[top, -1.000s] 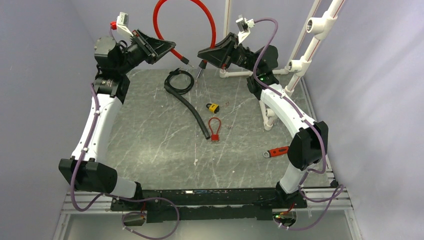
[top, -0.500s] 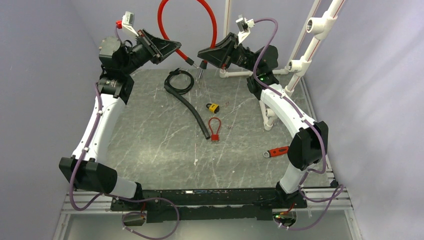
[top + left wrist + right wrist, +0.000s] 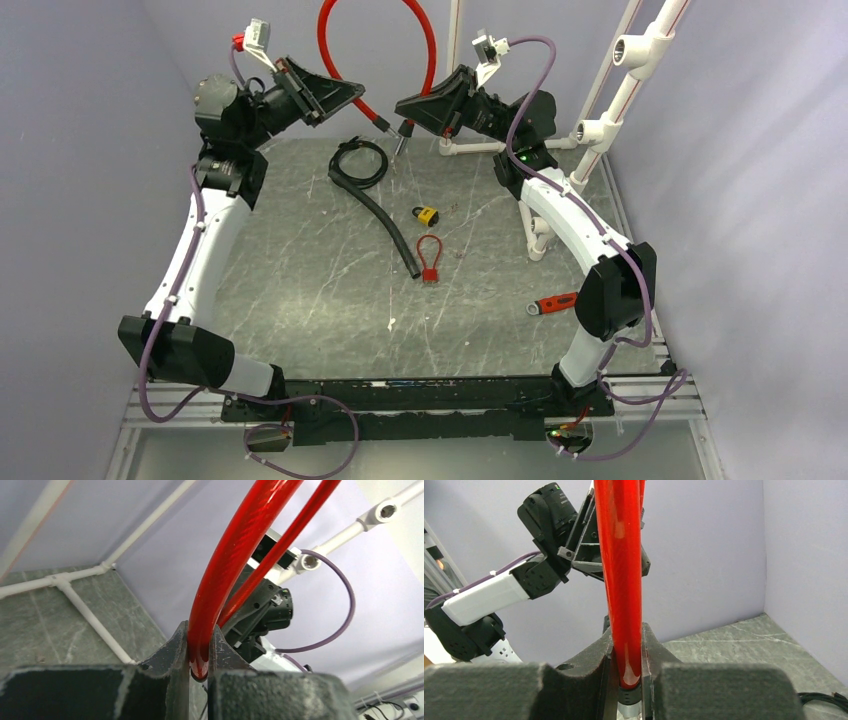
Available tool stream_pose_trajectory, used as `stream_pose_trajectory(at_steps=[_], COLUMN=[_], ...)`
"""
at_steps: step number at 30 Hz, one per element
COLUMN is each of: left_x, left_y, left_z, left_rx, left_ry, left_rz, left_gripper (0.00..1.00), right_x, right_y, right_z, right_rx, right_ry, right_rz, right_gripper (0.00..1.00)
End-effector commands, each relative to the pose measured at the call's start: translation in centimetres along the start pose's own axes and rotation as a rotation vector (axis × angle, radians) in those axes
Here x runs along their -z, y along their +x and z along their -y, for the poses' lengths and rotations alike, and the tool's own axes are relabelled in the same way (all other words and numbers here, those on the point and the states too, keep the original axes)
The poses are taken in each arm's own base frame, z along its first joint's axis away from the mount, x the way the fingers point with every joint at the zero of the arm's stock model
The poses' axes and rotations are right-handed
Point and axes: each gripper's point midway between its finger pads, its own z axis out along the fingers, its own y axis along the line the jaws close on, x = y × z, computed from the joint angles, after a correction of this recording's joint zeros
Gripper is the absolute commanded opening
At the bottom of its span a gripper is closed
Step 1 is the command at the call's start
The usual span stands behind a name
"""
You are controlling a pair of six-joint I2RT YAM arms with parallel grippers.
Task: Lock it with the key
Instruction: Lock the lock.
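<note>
Fingers of the left gripper [image 3: 352,93] pinch one leg of the red cable [image 3: 430,60] close to its end. In the left wrist view the cable [image 3: 225,565] is wedged tight between the two dark pads of that gripper [image 3: 199,650]. The right gripper [image 3: 404,106] clamps the other leg. Its wrist view shows the cable [image 3: 619,555] running straight up from between the pads of the gripper [image 3: 626,665], with a grey metal tip just below them.

Both grippers are raised above the far edge of the table [image 3: 300,270] and face each other. The cable arches up between them and out of the top of the overhead view. Its two free ends hang down near each other but apart, over the far end of the table.

Compared with a second ago, the left gripper sits a little higher and further to the right, closer to the right gripper. The cable end it carries has shifted the same way, so the arch is narrower. The right arm has not moved, and nothing on the table has changed place.

On the table lie a black hose [image 3: 375,195], coiled at its far end, a yellow padlock [image 3: 427,214] and, just nearer, a small red loop [image 3: 429,258]. A red-handled tool [image 3: 552,302] lies by the right arm. Which small item is the key I cannot tell.
</note>
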Motion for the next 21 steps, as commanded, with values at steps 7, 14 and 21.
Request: stream_pose_trajectory(at_steps=[7, 14, 21], left_x=[1.5, 0.2, -0.8], left_y=[-2.7, -0.8, -0.2], left_z=[-1.8, -1.6, -0.3], left_rx=[-0.125, -0.082, -0.045], left_ry=[-0.093, -0.064, -0.002], left_rz=[0.129, 0.099, 0.073], left_gripper=[0.0, 0.0, 0.0], right_x=[-0.3, -0.6, -0.7], right_y=[-3.2, -3.3, -3.0], right_z=[-3.5, -4.2, -4.2], right_rx=[0.106, 0.101, 0.097], right_ry=[-0.077, -0.098, -0.099], right_rz=[0.064, 0.067, 0.064], right_gripper=[0.0, 0.0, 0.0])
